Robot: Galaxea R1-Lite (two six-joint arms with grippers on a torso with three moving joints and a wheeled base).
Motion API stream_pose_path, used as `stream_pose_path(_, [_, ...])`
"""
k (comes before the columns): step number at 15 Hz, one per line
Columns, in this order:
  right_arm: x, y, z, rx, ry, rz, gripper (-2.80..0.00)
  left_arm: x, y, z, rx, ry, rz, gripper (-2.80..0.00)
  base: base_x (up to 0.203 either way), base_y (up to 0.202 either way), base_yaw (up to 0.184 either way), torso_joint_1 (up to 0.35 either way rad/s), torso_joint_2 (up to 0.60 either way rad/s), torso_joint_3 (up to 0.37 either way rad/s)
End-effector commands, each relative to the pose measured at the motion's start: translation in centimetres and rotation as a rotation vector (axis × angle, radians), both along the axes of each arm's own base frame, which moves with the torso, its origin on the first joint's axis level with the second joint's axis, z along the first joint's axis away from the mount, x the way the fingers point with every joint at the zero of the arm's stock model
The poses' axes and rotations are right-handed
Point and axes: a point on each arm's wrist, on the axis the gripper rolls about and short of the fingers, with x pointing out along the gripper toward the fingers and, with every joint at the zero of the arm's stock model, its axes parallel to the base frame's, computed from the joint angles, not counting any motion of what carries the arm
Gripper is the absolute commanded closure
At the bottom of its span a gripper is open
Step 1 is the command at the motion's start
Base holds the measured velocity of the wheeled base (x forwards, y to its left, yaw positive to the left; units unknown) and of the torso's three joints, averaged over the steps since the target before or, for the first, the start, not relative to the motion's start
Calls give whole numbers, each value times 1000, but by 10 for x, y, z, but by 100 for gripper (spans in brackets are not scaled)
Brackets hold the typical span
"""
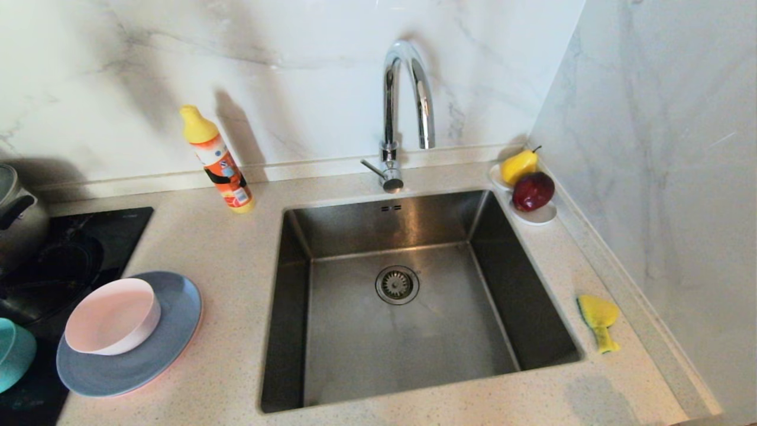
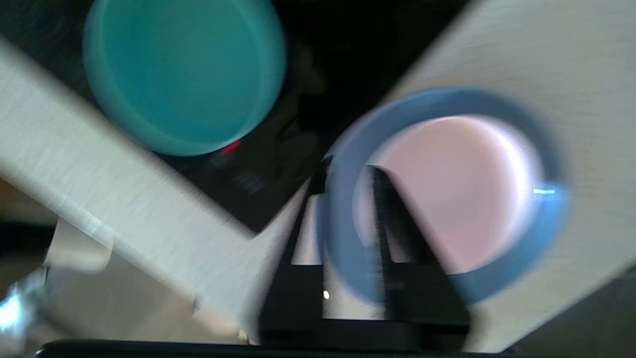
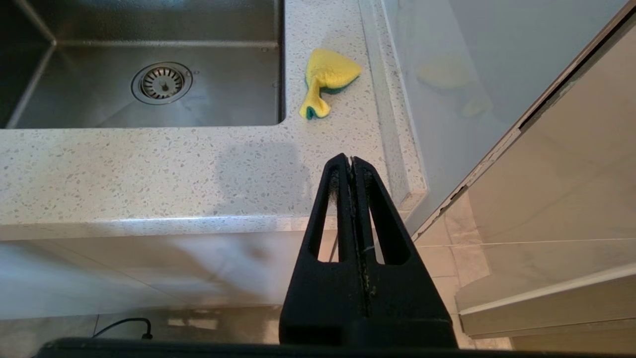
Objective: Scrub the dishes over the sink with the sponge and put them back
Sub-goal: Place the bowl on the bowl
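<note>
A speckled beige stone tabletop (image 1: 225, 248) meets marble walls, with the brushed-steel sink (image 1: 408, 331) sunk square in it. The bent yellow sponge (image 1: 598, 319) lies right of the basin; the pale pink bowl (image 1: 112, 316) sits on the grey-blue plate (image 1: 171, 343) at left (teal bowl (image 1: 15, 355) beside, on the black hob). The left end effector (image 2: 348, 174) hangs above the plate, fingers slightly parted, holding nothing; the right end effector (image 3: 351, 161) is clenched empty off the tabletop's front edge.

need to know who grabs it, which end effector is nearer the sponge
Right. The right end effector, shut, hangs off the counter's front edge with the sponge just ahead, right of the sink. The left end effector is above the grey-blue plate, across the sink.
</note>
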Motion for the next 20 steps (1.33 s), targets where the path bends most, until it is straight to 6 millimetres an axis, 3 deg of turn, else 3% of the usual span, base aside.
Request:
stream_pose_path(1, [0, 0, 0, -1, 1, 0, 0, -10, 16, -16, -60, 64, 59, -280, 0, 0, 0, 0, 0, 0])
stream_pose_path(12, [0, 0, 0, -1, 1, 0, 0, 2, 67, -66, -188, 119, 177, -280, 0, 0, 0, 0, 0, 0])
stream_pose_path(20, [0, 0, 0, -1, 1, 0, 0, 12, 78, -90, -237, 161, 174, -280, 0, 0, 0, 0, 0, 0])
